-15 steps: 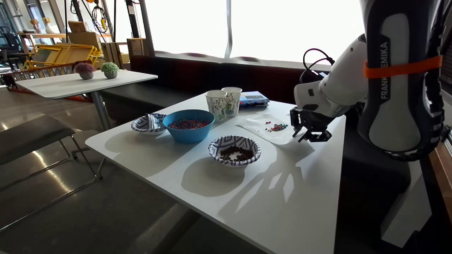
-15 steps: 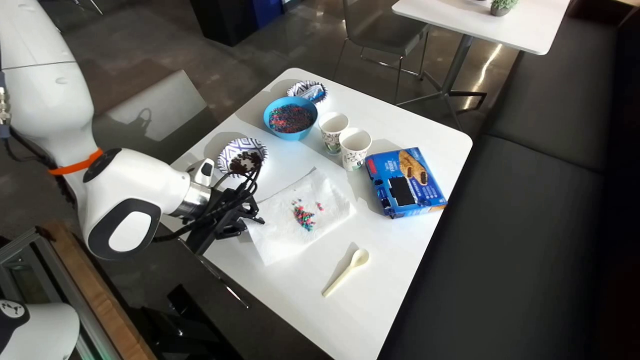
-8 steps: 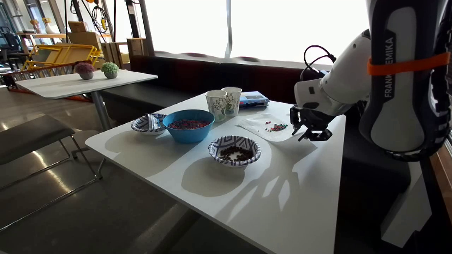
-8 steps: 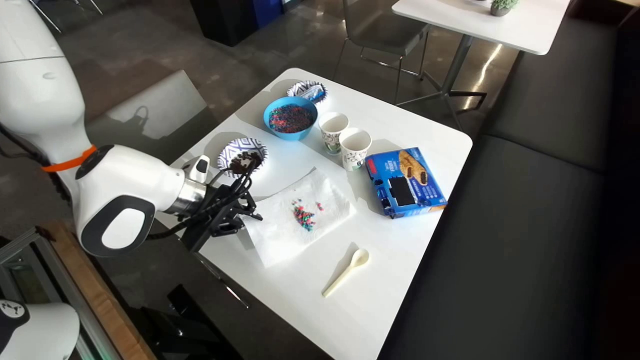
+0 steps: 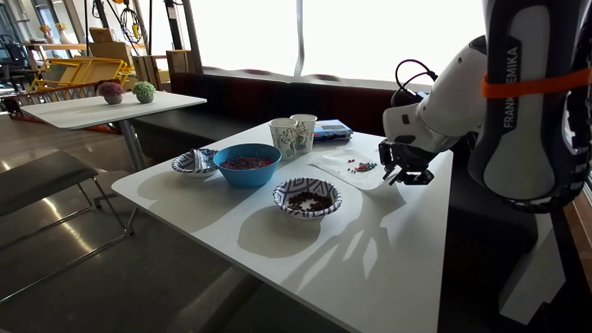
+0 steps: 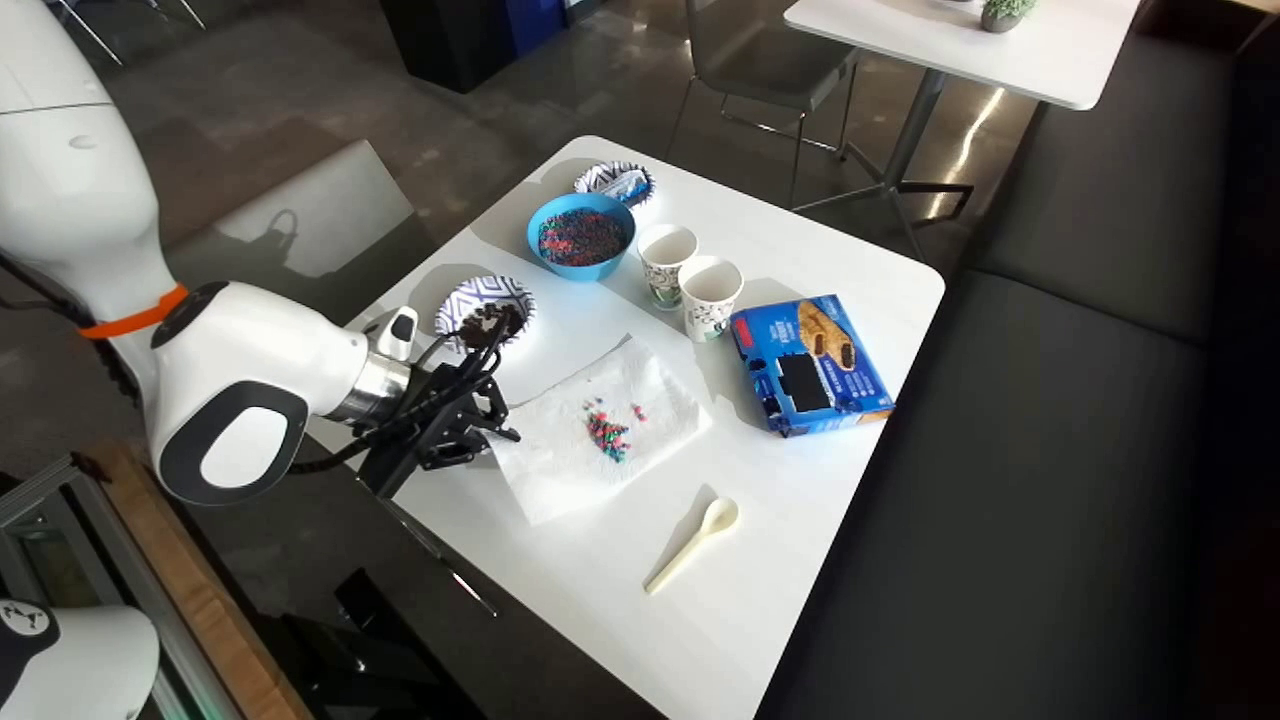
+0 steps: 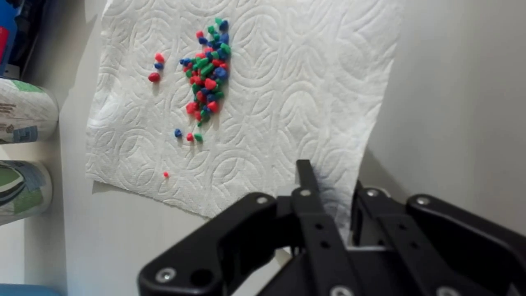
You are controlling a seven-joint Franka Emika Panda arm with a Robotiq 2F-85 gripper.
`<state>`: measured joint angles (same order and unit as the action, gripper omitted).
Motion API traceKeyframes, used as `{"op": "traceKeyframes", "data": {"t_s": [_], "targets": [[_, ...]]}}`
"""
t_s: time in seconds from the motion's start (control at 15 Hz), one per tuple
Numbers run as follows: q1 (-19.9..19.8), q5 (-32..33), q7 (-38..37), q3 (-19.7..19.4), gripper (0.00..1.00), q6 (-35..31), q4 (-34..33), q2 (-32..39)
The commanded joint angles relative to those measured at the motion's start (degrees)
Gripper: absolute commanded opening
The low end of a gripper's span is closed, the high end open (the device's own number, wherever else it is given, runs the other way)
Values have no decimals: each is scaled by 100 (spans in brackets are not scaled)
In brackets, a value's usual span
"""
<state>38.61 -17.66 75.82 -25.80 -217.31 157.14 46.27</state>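
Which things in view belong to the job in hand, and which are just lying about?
Likely in the job:
paper towel, its edge at the gripper (can't tell if gripped)
coloured bits lying on it

Apparently just lying about:
blue bowl
bowl of dark bits
patterned bowl with a packet
two paper cups
blue box
cream spoon

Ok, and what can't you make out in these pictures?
Hand: whether it grips the towel; its fingers block the contact, wrist view.
Cups: their bottoms, behind their own walls, both exterior views.
Packet: any lettering, too small, both exterior views.
Blue bowl: mostly cut off by the bottom edge, wrist view.
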Motion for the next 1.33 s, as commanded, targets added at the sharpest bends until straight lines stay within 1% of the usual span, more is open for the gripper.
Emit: {"op": "traceKeyframes", "data": {"t_s": [0.0, 0.07, 0.13, 0.2, 0.27, 0.33, 0.53, 0.67, 0.73, 1.07, 1.27], "targets": [[287, -228, 116, -103, 33, 349, -2, -111], [370, -236, 117, -138, 29, 375, 101, -201], [432, -250, 111, -162, 15, 444, 91, -213], [474, -246, 102, -175, 7, 555, 23, -199], [542, -240, 97, -214, 6, 611, 35, -215], [621, -234, 81, -252, 0, 692, 80, -260], [862, -210, 25, -373, 0, 1114, 55, -353], [1124, -206, -70, -522, 0, 1634, 84, -484], [1142, -380, 87, -468, 0, 1884, 76, -590], [1752, -633, 17, -747, 0, 3114, 76, -947], [1972, -654, 14, -875, 0, 3787, 76, -1270]]}}
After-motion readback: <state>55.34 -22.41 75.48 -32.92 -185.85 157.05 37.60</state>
